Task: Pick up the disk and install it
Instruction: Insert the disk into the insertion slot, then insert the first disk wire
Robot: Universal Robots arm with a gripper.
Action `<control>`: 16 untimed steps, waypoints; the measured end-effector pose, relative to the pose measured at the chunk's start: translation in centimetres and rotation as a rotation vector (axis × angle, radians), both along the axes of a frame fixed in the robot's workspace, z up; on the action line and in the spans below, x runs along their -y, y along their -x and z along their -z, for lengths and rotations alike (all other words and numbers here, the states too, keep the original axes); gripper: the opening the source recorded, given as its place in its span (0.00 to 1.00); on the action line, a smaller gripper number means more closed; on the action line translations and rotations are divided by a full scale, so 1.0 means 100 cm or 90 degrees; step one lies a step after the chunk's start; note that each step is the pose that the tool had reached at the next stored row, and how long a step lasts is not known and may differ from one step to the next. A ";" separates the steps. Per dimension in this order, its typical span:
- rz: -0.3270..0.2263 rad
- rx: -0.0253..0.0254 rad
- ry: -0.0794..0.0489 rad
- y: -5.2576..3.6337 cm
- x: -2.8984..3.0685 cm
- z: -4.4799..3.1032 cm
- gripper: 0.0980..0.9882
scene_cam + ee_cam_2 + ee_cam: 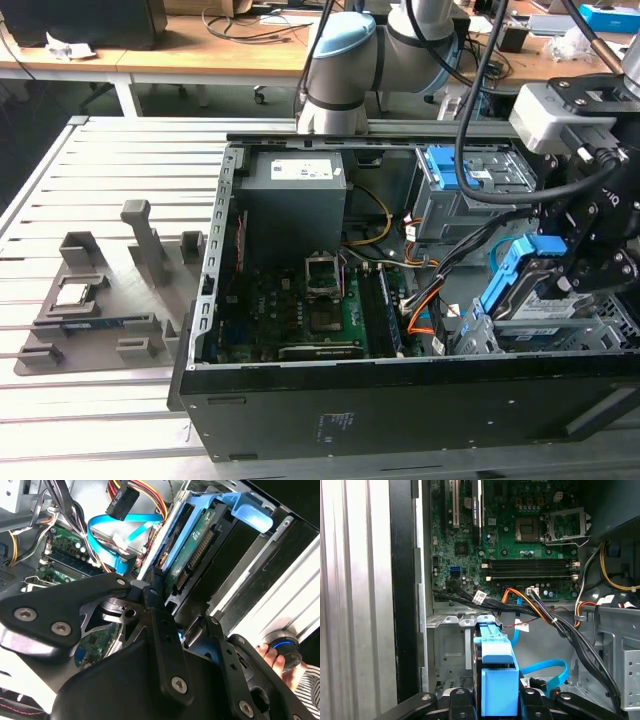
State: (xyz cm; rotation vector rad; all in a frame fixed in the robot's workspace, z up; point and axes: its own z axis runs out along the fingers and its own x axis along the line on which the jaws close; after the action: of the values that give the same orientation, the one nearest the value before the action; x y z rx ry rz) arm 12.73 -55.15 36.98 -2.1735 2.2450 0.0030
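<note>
Clamping the disk point(496, 680) by its blue frame, the claw point(492, 700) holds it on edge above the drive bay point(560, 335) of the open computer case point(400, 410)

End effector point(560, 262) lowered, fingers apparently clamped

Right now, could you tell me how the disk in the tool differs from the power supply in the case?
The disk is tilted and held by the tool; the power supply sits fixed in the case's corner. The disk is slim, framed in bright blue; the power supply is a bigger, plain grey box. Both carry a label.
</note>
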 end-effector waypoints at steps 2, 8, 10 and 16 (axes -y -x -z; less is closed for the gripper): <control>0.000 0.0000 0.000 0.0000 0.0000 0.0007 0.30; 0.000 0.0000 0.000 0.0000 0.0000 0.0007 0.01; 0.000 0.0000 0.000 0.0000 0.0000 0.0007 0.01; 0.000 0.0000 0.003 -0.0197 -0.0133 0.0007 0.01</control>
State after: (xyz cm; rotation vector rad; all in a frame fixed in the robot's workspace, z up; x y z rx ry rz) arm 14.71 -53.82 36.91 -2.1755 2.2471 -0.0016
